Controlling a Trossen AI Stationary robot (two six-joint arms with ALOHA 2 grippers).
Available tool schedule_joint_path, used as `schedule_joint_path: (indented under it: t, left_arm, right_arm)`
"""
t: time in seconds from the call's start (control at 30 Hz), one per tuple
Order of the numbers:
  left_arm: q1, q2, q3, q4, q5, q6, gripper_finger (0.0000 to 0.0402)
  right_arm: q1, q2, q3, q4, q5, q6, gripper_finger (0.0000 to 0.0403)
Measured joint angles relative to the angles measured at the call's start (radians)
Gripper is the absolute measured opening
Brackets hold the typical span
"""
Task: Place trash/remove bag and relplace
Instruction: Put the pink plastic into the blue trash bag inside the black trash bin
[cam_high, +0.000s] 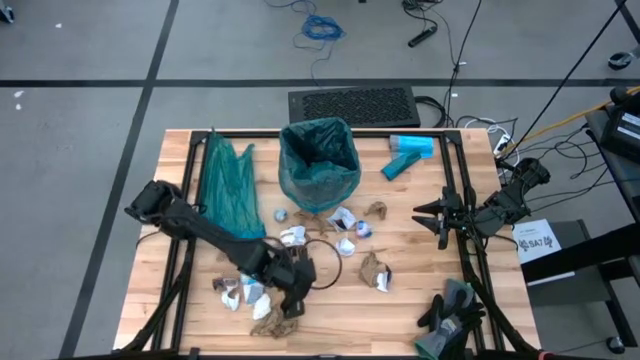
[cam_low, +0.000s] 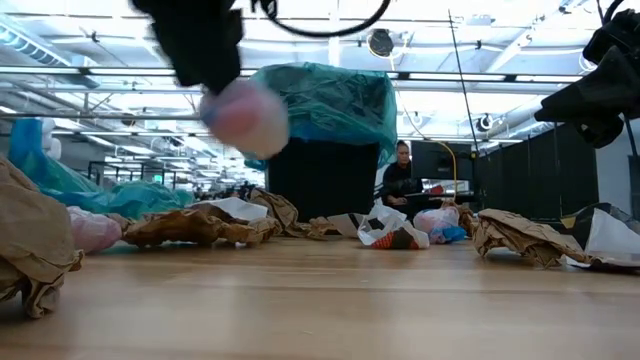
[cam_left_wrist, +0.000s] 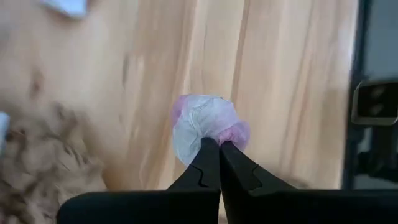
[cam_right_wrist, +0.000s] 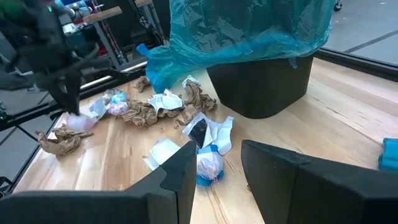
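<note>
Crumpled brown paper (cam_low: 35, 245) lies nearest; above the counter (cam_low: 330, 300) the left gripper (cam_left_wrist: 219, 148) pinches a soft, weightless white-and-purple wrapper (cam_left_wrist: 205, 124) by its edge. More trash (cam_high: 345, 220) litters the wood beside the lined bin (cam_high: 320, 160), while the right gripper (cam_high: 432, 217) waits open, well apart.

Bright, even overhead light from ceiling strips in the low view; soft, faint shadows on the table (cam_high: 400, 300); motion blur, perhaps, on the left gripper (cam_low: 215, 75) and its pinched wrapper (cam_low: 245, 115); near foreground out of focus.

A white paper tag (cam_high: 536, 241) beside the worktop's right edge reads roughly "SA7"; nothing else is legible.
</note>
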Motion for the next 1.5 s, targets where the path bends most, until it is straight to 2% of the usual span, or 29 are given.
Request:
schedule_joint_path:
  t: [0.33, 0.53, 0.67, 1.0, 1.2, 1.33, 1.5]
  left_arm:
    - [0.125, 0.000, 0.292, -0.229, -0.061, 0.087, 0.0000]
    - [0.215, -0.001, 0.447, -0.276, -0.140, 0.167, 0.0000]
    - [0.294, -0.002, 0.515, -0.306, -0.148, 0.184, 0.0000]
    - [0.485, -0.002, 0.623, -0.420, -0.206, 0.196, 0.0000]
    - [0.573, -0.006, 0.661, -0.452, -0.310, 0.220, 0.0001]
    - [0.615, -0.006, 0.667, -0.457, -0.370, 0.212, 0.0016]
    - [0.668, -0.006, 0.668, -0.499, -0.320, 0.208, 0.0043]
  right_arm:
    - [0.000, 0.000, 0.000, 0.000, 0.000, 0.000, 0.0120]
    - [0.000, 0.000, 0.000, 0.000, 0.000, 0.000, 0.0121]
    - [0.000, 0.000, 0.000, -0.001, 0.000, 0.000, 0.0121]
    - [0.000, 0.000, 0.000, 0.000, 0.000, 0.000, 0.0121]
    - [0.000, 0.000, 0.000, 0.000, 0.000, 0.000, 0.0121]
    - [0.000, 0.000, 0.000, 0.000, 0.000, 0.000, 0.0121]
    - [0.000, 0.000, 0.000, 0.000, 0.000, 0.000, 0.0121]
